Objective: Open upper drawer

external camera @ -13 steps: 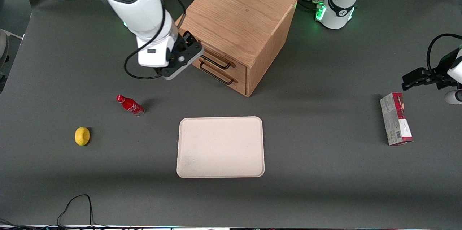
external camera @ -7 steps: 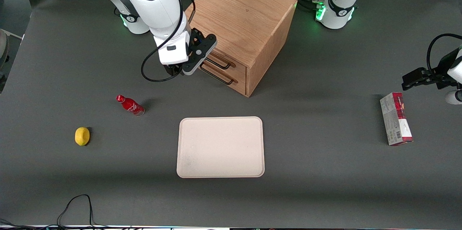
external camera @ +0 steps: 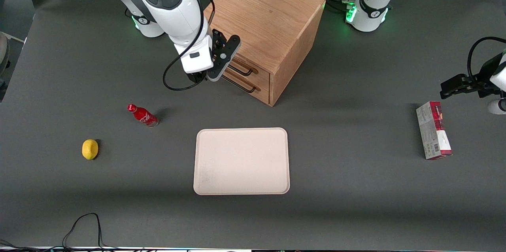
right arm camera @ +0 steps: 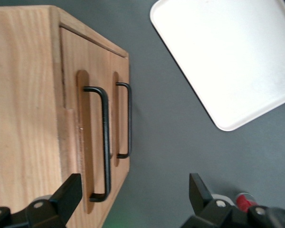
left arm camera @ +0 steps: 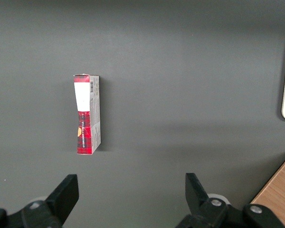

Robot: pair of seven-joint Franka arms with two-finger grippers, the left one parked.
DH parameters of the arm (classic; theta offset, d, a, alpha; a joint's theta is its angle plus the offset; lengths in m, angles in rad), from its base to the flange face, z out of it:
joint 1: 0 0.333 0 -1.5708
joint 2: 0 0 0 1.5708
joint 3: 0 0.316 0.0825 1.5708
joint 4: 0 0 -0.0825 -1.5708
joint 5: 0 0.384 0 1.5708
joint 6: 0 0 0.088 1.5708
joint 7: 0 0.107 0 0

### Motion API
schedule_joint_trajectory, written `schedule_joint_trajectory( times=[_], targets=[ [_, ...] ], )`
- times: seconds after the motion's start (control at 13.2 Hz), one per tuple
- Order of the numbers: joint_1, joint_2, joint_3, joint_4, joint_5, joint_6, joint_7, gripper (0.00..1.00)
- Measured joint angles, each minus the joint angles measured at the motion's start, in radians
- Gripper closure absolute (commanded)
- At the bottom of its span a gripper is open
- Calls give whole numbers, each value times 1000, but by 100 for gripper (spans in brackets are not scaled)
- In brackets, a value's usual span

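At the cabinet (external camera: 263, 26) front, my gripper (right arm camera: 133, 192) hovers wide open, empty, beside the upper drawer (right arm camera: 85, 142), shut atop its twin. I judge it stiff, light, sliding; its thin bar handle (right arm camera: 104, 142), running along the front's width, offers the hold.

Tray (external camera: 241, 161), bottle (external camera: 142, 115), lemon (external camera: 90, 149), carton (external camera: 433, 130).

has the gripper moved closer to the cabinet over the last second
Yes. The gripper has shifted toward the cabinet, now open in front of the upper drawer.
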Motion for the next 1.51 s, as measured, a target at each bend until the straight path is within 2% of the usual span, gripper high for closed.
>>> schedule_joint_trajectory(
  times=[0.38,0.75,1.51],
  targets=[
    [0,0,-5,-28,19,5,0,0],
    [0,-4,-5,-146,45,113,-1,0],
    [5,-23,0,-272,50,222,-3,0]
  ],
)
